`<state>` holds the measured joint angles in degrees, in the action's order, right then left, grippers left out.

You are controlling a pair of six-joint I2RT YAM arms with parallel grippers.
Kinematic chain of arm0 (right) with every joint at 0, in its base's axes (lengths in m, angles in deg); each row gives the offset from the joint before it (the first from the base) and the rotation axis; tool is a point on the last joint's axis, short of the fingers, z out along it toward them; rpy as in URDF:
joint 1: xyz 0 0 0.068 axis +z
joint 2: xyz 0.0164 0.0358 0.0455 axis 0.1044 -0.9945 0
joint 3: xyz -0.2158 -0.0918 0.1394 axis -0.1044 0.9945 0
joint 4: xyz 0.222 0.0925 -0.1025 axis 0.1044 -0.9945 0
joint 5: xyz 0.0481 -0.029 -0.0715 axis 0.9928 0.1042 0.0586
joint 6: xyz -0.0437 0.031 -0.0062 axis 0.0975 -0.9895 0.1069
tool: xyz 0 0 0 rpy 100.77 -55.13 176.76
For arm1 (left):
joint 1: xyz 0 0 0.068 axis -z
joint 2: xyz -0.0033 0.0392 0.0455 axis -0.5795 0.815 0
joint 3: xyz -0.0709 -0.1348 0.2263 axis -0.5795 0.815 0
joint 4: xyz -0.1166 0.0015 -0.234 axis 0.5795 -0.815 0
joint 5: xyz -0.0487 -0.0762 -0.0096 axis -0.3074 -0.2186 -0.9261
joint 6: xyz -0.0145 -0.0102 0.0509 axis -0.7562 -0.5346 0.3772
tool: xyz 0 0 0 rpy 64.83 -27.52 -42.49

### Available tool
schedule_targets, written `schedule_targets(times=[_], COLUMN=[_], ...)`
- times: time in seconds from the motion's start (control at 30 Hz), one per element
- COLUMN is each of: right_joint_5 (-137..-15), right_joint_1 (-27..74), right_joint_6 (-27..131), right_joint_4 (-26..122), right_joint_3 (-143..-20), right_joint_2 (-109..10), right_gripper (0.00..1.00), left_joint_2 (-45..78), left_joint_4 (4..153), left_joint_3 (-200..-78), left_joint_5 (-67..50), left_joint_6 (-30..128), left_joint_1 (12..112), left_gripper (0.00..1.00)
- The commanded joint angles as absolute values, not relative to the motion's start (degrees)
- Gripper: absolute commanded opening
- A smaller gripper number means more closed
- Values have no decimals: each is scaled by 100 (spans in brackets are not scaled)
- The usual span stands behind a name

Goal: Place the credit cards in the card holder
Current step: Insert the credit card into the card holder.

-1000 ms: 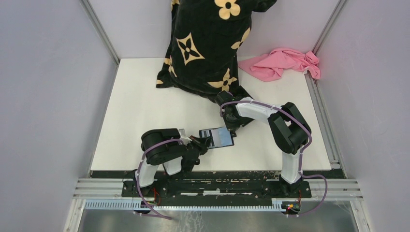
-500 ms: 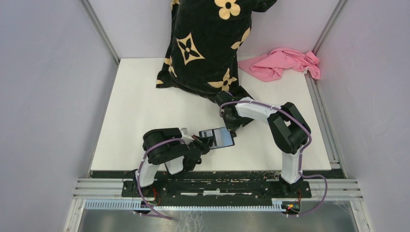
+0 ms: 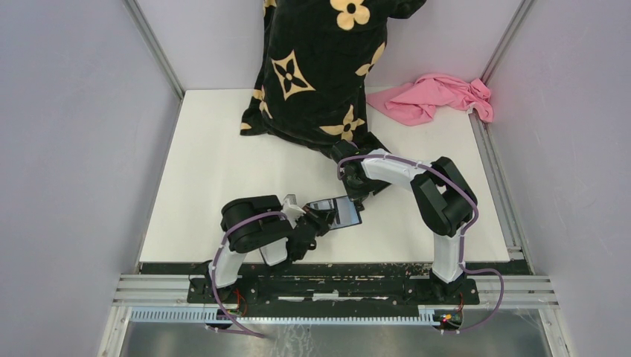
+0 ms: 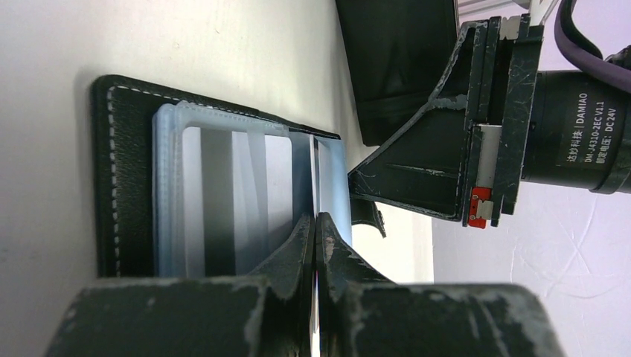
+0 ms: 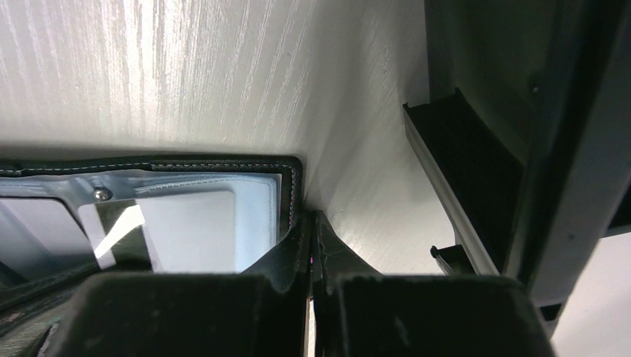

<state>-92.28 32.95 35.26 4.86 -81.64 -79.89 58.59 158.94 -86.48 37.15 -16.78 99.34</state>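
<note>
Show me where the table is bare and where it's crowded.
Bare: the table's left half, between the left wall and the black flowered cloth; also the strip between the right arm and the pink cloth. Crowded: near centre, where the left end effector and right end effector meet at the card holder.

Card holder (image 3: 336, 213): on table (image 3: 208, 171), 6 o'clock of centre.
Blanket (image 3: 320, 67): 12 o'clock edge.
Cloth (image 3: 435, 97): 2 o'clock corner, right of blanket.

The motor (image 4: 577, 126) in the left wrist view carries sideways white print: "DAMIAO", "DM-J4310-2EC V1.1" and "DC 24V" (four Chinese characters run alongside the brand name).
</note>
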Motion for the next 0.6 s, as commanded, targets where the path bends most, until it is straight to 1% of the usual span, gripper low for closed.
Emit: schedule_targets(times=[0.0, 0.07, 0.17, 0.37, 0.43, 0.57], right_joint_5=[-9102, -9089, -9064, -9014, -9010, -8977], right_joint_1=[3388, 3407, 3440, 3495, 3508, 3516], right_joint_6=[3481, 3472, 3450, 3401, 3387, 3355], right_joint_4=[466, 462, 475, 512, 528, 561], right_joint_3=[-8020, -8021, -8022, -8031, -8017, -8007], right_joint_2=[-8427, -8429, -8440, -8432, -8419, -8393], right_gripper=[2, 2, 2, 2, 2, 4], left_joint_2=[5813, 5758, 5686, 5426, 5298, 4958], left_joint_4=[15217, 14994, 14652, 13773, 13435, 12851], left_joint_3=[-8891, -8982, -9112, -9312, -9332, -9293], left_joint_5=[3469, 3387, 3308, 2931, 2887, 2905], left_joint_6=[-1646, -1609, -1537, -1449, -1446, -1448], left_joint_1=[9947, 9946, 9940, 9975, 9999, 10028], left_gripper=[3, 3, 7, 20, 26, 34])
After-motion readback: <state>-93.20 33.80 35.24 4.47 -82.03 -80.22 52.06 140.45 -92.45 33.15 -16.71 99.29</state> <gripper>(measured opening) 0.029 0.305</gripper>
